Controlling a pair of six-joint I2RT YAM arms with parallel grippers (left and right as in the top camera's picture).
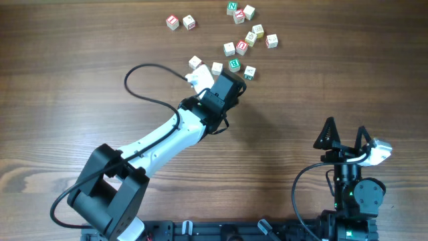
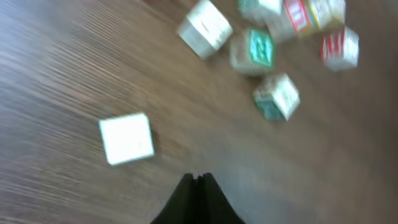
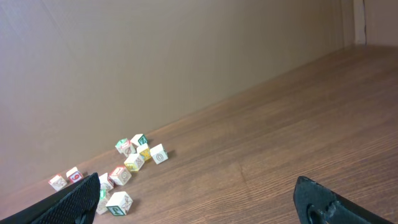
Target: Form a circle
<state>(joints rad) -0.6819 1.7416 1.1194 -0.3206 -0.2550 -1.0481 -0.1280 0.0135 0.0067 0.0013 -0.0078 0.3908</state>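
1. The right gripper point(image 1: 346, 136) is nearest, low at the near right of the table point(image 1: 80, 100). Its fingers are spread wide with nothing between them, and only wood shows in the gap.
2. The left arm point(image 1: 167, 134) slants from its base at the near left up toward the middle. A black cable point(image 1: 137, 80) loops beside it.
3. The left gripper point(image 2: 198, 179) has its fingers pressed together, tips meeting, pinching nothing (its wrist view is blurred, but the closed tips are plain). It hangs over bare wood just short of the cubes point(image 1: 241, 47).
4. Four cubes lie nearest it in a rough row:
   - a pale cube point(image 1: 195, 63) by the wrist
   - a second pale one point(image 1: 217, 68)
   - a green-letter cube point(image 1: 234, 64)
   - an end cube point(image 1: 249, 71) just beside the gripper head
5. Beyond those sits a cluster of five point(image 1: 257, 33), with red and green faces among them. Some look to be touching, and the letters are too small to read.
6. Farther still, a trio point(image 1: 239, 13) crowds the far edge. A pair point(image 1: 181, 22) lies off to the left, well apart from the rest.
7. Taken together, the cubes lie as a loose scatter on the far half of the table, right of centre. They form no closed ring.
8. Behind them, the right wrist view shows a plain tan wall point(image 3: 155, 62).
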